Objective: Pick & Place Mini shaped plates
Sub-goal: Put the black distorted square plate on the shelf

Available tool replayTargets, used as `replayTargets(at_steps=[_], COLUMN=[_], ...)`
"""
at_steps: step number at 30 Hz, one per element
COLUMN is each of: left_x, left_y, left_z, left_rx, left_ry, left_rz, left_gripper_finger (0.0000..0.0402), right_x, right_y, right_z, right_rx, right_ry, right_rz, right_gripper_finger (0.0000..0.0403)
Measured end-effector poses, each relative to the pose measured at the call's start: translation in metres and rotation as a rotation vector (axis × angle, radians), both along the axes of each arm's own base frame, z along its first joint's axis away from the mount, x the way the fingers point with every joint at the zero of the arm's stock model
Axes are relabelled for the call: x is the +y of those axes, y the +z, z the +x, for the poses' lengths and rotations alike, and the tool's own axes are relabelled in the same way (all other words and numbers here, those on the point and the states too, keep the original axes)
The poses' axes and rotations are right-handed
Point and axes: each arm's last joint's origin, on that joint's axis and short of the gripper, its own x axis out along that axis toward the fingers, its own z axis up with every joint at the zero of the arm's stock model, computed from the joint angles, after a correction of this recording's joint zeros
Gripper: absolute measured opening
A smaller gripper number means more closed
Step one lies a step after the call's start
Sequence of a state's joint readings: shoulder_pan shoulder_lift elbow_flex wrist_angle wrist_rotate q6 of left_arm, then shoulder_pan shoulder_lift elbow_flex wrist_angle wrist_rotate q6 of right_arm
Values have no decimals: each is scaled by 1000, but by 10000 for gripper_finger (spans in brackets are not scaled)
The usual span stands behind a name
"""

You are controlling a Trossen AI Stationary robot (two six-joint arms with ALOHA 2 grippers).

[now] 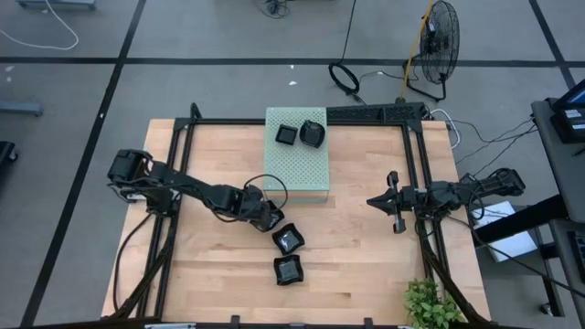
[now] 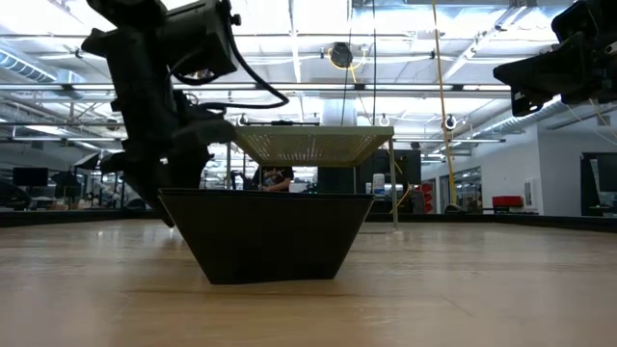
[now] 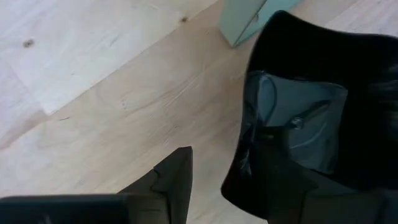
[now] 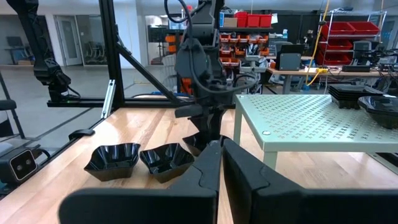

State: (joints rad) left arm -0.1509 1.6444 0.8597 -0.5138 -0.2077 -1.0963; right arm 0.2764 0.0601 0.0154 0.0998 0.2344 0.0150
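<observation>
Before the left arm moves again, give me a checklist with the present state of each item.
1. Left gripper open: ok. Its fingers stand apart on either side of the rim of a black plate.
2. That plate sitting flat on the table: cannot tell.
3. Pale green box has room on top: ok. Two plates sit at its far edge and the rest of the top is bare.
4. Remaining plates clear of the left gripper: ok. Two lie on the table just beyond it.
5. Right gripper out of the way: ok. It is shut and waits at the table's right side.
</observation>
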Motion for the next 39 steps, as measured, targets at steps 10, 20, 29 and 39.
replayTargets(at_steps=[10,20,29,39], left_x=[-3,-2,-19,-31], left_y=[3,9,55,114], left_z=[1,-3,-28,-37], left_rx=[-12,-13,-128,-576], left_ry=[-37,-59,-93,-128], left_rz=[-60,-67,-85,164], left_gripper_finger=[93,8,4,11], right_x=[0,0,0,0], right_y=[0,0,0,0], right_z=[0,0,0,0], right_rx=[0,0,1,2], right_ry=[0,0,0,0], right_rz=[0,0,0,0], right_gripper_finger=[8,8,7,7])
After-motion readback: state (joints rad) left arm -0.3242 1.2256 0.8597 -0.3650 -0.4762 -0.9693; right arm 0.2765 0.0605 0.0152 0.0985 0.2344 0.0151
